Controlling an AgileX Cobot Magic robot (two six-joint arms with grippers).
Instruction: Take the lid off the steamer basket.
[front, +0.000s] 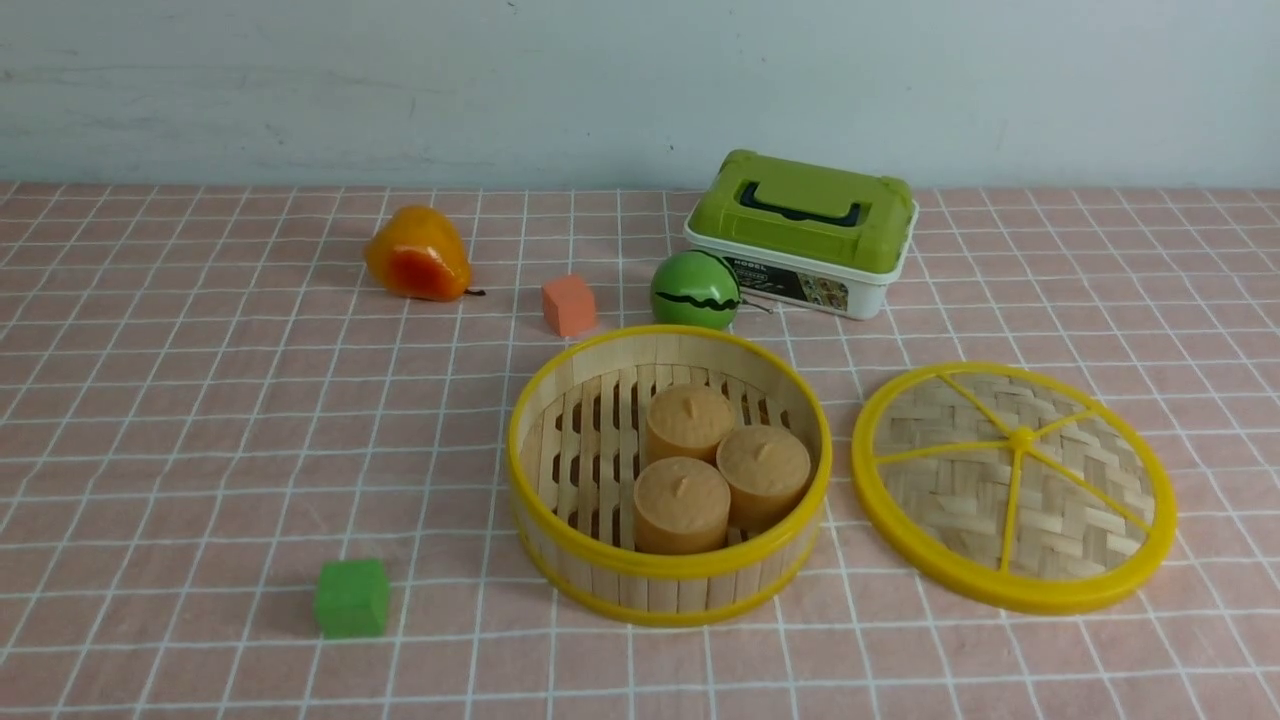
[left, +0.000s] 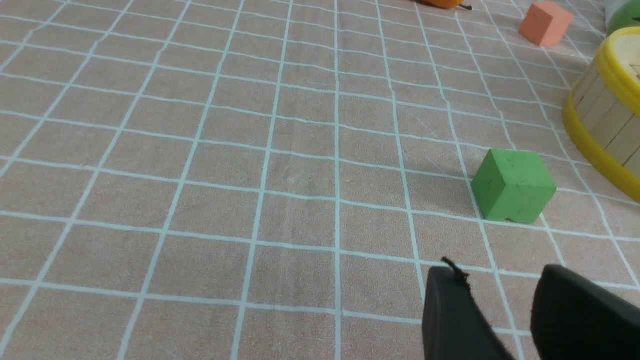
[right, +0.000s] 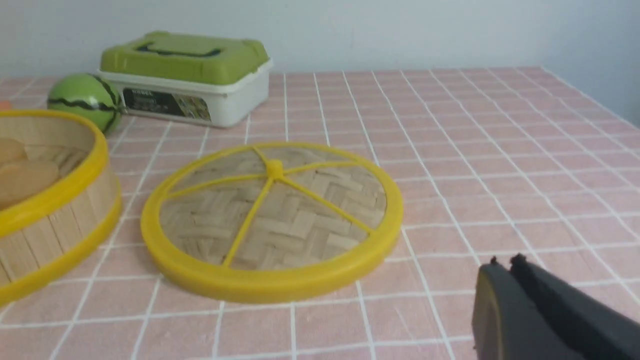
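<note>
Picture edges crop the steamer basket (right: 55, 220) in both wrist views.

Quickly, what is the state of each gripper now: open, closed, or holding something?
Left gripper: open, holding nothing, fingers apart above the tablecloth.
Right gripper: closed, holding nothing; the lid lies free.

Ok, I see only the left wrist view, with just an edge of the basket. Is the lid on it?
Observer: No. The lid lies flat on the table, to the right of the basket.
Operator: Is anything inside the basket?
Observer: Yes, three tan cylinders, standing close together.
Operator: And the right gripper?
Observer: The right gripper is shut, holds nothing, and is apart from the lid.
</note>
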